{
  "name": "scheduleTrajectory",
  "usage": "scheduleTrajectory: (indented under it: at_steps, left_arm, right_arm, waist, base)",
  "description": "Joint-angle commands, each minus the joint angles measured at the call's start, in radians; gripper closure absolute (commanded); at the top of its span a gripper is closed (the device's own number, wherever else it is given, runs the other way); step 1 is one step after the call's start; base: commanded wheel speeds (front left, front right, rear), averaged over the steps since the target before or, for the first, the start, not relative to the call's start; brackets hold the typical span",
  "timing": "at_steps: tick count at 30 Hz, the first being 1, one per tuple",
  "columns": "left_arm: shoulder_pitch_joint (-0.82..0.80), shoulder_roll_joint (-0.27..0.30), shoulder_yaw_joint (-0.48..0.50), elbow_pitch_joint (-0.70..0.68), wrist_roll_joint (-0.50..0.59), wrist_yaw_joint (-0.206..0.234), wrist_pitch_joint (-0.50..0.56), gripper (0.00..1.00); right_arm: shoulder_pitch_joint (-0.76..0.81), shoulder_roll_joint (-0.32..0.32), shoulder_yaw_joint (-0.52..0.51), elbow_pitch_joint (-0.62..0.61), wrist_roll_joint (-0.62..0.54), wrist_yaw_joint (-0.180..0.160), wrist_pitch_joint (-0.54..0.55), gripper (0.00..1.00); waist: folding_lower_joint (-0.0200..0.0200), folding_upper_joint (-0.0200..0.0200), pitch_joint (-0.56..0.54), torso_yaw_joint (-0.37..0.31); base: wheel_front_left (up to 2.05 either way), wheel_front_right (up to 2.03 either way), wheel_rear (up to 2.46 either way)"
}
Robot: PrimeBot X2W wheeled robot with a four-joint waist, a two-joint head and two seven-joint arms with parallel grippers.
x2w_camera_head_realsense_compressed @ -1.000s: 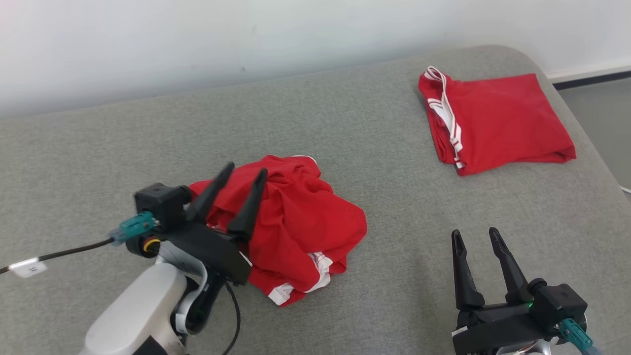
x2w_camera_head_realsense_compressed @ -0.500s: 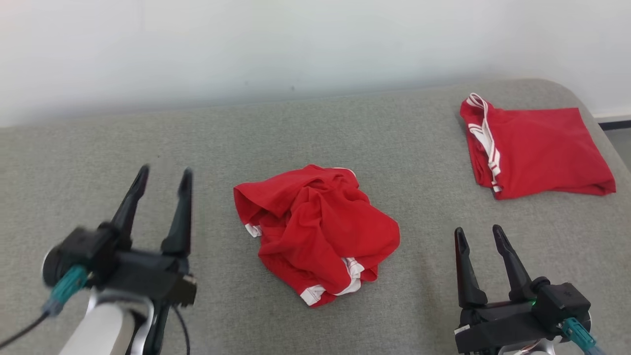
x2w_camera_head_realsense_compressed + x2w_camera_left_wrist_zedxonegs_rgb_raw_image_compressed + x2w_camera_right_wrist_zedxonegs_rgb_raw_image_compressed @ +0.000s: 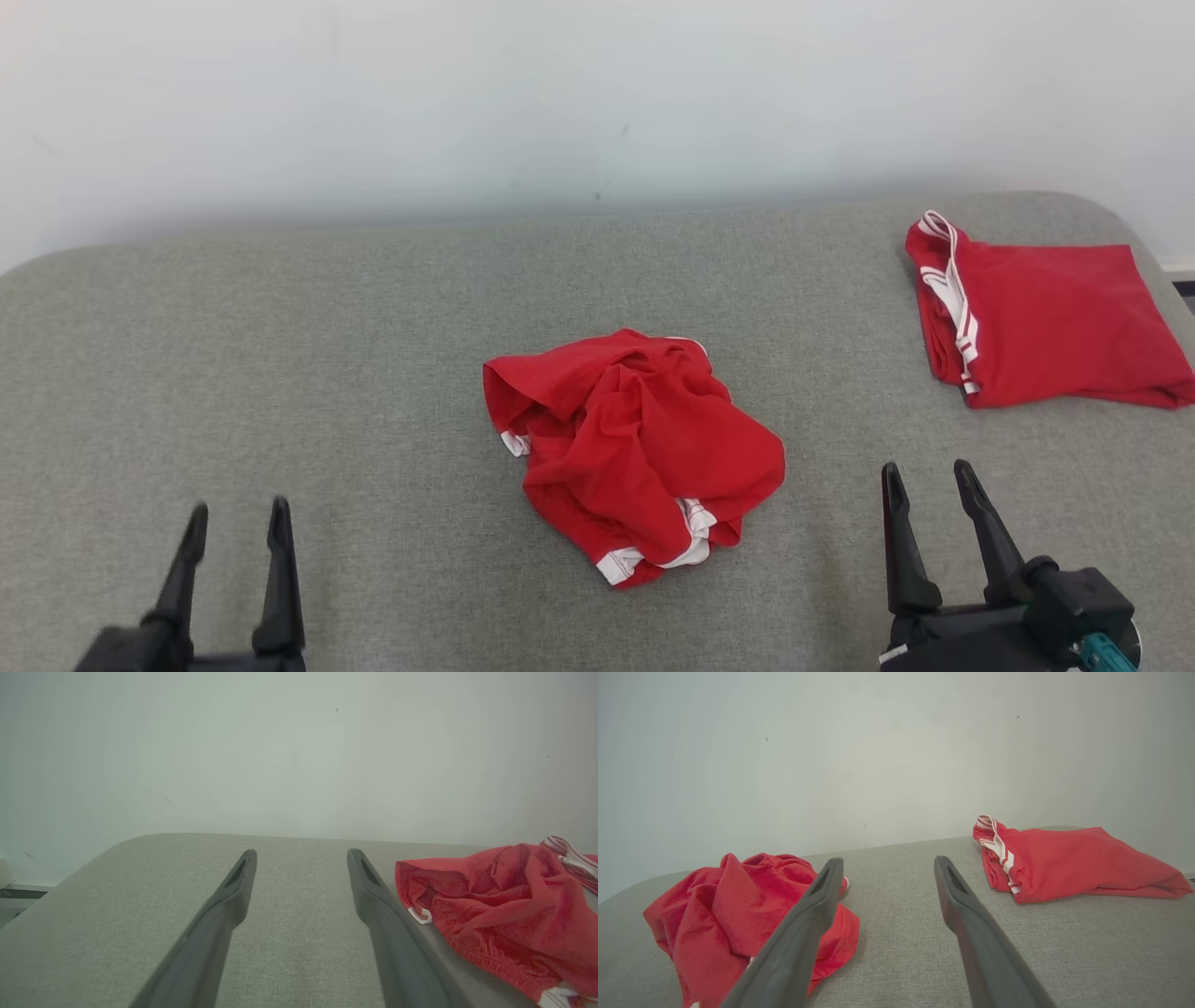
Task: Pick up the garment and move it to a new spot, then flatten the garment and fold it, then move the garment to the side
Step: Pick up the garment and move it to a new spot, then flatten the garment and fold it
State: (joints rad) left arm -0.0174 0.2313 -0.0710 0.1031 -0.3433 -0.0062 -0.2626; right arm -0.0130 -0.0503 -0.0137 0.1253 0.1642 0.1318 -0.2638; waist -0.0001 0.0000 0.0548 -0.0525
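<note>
The red garment (image 3: 635,448) is lying crumpled in a bunched heap at the middle of the grey cushion (image 3: 280,373), its white-trimmed hems peeking out along the near edge.

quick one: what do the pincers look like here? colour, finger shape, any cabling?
Both alike: left pincer and right pincer each have two long, matte dark fingers tapering to narrow tips, with a slot-like recess on the inner face near the tip. The right one's black housing carries a teal connector.

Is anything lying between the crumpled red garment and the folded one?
No. In the head view, bare grey cushion separates the crumpled garment and the folded garment.
</note>
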Motion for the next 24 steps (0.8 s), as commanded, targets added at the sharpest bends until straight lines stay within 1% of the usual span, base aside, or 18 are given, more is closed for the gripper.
scheduleTrajectory:
  at_steps: [1, 6, 7, 12, 18, 24]
  left_arm:
    - [0.030, -0.019, 0.013, 0.010, 0.030, -0.009, -0.003, 0.00]
    - [0.065, -0.084, 0.081, 0.042, 0.090, -0.045, -0.003, 0.00]
    - [0.065, -0.084, 0.081, 0.042, 0.090, -0.045, -0.003, 0.00]
    - [0.072, -0.126, 0.134, 0.055, 0.132, -0.080, -0.003, 0.00]
    - [0.078, -0.150, 0.160, 0.053, 0.176, -0.107, -0.003, 0.00]
    - [0.080, -0.163, 0.169, 0.056, 0.196, -0.118, -0.003, 0.00]
  right_arm:
    - [0.018, 0.001, 0.002, 0.002, -0.007, -0.003, 0.000, 0.00]
    - [0.048, 0.000, 0.004, 0.008, -0.013, -0.003, 0.000, 0.00]
    - [0.048, 0.000, 0.004, 0.008, -0.013, -0.003, 0.000, 0.00]
    - [0.067, 0.000, 0.012, 0.013, -0.021, -0.003, 0.000, 0.00]
    - [0.080, 0.000, 0.013, 0.016, -0.020, -0.003, 0.000, 0.00]
    - [0.086, 0.000, 0.013, 0.019, -0.016, -0.003, 0.000, 0.00]
  waist:
    - [0.0001, 0.0000, -0.012, 0.009]
    - [0.0001, 0.0000, -0.026, 0.021]
    - [0.0001, 0.0000, -0.026, 0.021]
    - [0.0001, 0.0000, -0.033, 0.029]
    - [0.0001, 0.0000, -0.036, 0.034]
    - [0.0001, 0.0000, -0.036, 0.035]
  base:
    - [0.00, 0.00, 0.00]
    - [0.00, 0.00, 0.00]
    - [0.00, 0.00, 0.00]
    - [0.00, 0.00, 0.00]
    - [0.00, 0.00, 0.00]
    - [0.00, 0.00, 0.00]
